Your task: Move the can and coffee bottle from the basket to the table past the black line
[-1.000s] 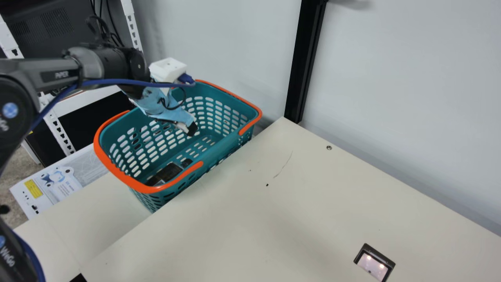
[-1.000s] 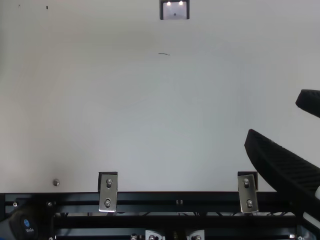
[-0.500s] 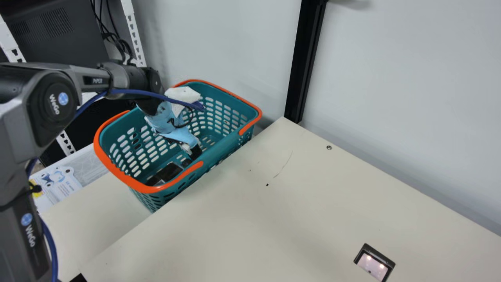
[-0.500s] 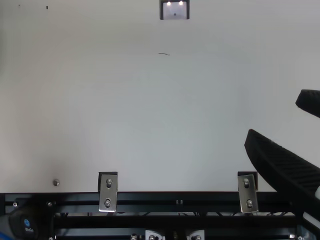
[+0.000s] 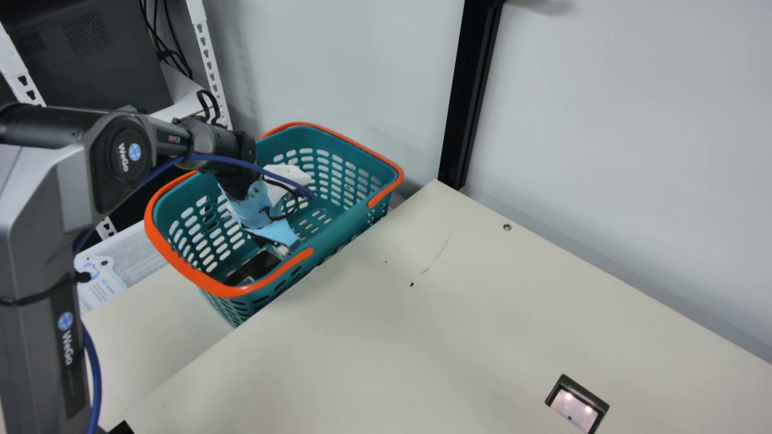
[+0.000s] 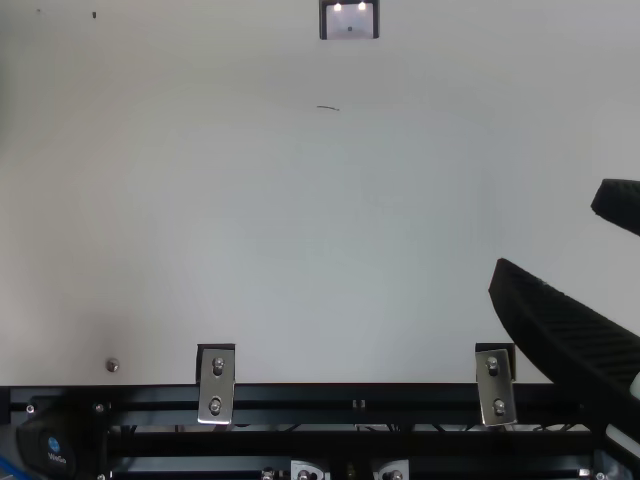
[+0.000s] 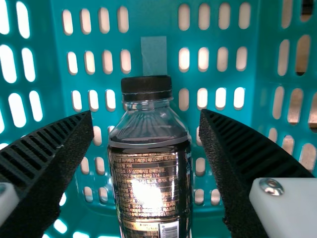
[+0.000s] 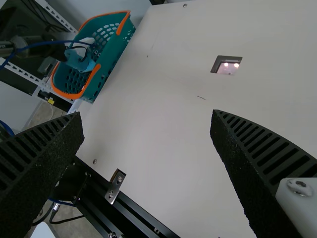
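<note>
So there's a grey wall (image 5: 603, 120) behind the cream table (image 5: 482, 337), with a black post (image 5: 470, 90) running up it near the table's corner. White shelf uprights (image 5: 209, 60) stand over at the left of the main view. The basket (image 5: 353, 226) is teal with orange handles (image 5: 187, 274) and sits right by the table's edge.

The left arm is angled down into it, and its gripper (image 5: 281, 242) is down near the middle of the basket. From the left wrist view, its two ribbed fingers (image 7: 47, 163) are spread wide with the bottle (image 7: 148, 163) between them, a gap on both sides, so nothing's gripped. The bottle's got a black cap (image 7: 146, 88) and a dark label with gold print, and it's down inside the basket.

Other gripper, the right one (image 6: 545, 235), is over the table at the right of the top view, fingers well apart, nothing between them. There's also a black-framed panel (image 5: 577, 405) on the table with two bright spots on it.
</note>
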Available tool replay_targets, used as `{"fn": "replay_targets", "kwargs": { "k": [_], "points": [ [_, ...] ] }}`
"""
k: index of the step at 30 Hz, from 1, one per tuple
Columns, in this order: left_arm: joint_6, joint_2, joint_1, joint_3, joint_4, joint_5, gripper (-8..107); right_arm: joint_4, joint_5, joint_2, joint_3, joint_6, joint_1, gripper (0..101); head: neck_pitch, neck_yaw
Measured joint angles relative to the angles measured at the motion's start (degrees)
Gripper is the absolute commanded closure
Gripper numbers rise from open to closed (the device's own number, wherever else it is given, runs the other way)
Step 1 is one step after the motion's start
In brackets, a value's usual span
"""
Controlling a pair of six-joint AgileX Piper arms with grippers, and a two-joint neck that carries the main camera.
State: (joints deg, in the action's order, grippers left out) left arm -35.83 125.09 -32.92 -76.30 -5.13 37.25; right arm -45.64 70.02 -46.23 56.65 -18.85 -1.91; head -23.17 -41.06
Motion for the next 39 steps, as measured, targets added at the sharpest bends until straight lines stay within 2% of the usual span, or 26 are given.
{"fn": "replay_targets", "kwargs": {
  "k": [24, 25, 26, 32, 39],
  "points": [
    [5.48, 4.42, -0.42, -0.65, 2.34, -0.12, 9, 0.0, 0.0, 0.0, 0.0, 0.0, 0.0, 0, 0.0, 0.0],
    [5.78, 4.53, -0.42, -0.65, 2.34, -0.02, 75, 0.0, 0.0, 0.0, 0.0, 0.0, 0.0, 0, 0.0, 0.0],
    [6.08, 4.53, -0.42, -0.65, 2.34, 0.01, 89, 0.0, 0.0, 0.0, 0.0, 0.0, 0.0, 0, 0.0, 0.0],
    [7.33, 3.57, -0.42, -0.65, 0.77, -0.13, 89, 0.0, 0.0, 0.0, 0.0, 0.0, 0.0, 0, 0.0, 0.0],
    [7.12, -2.3, -0.83, 0.36, -3.31, -5.63, 89, 0.0, 0.0, 0.0, 0.0, 0.0, 0.0, 0, 0.0, 0.0]
  ]
}}
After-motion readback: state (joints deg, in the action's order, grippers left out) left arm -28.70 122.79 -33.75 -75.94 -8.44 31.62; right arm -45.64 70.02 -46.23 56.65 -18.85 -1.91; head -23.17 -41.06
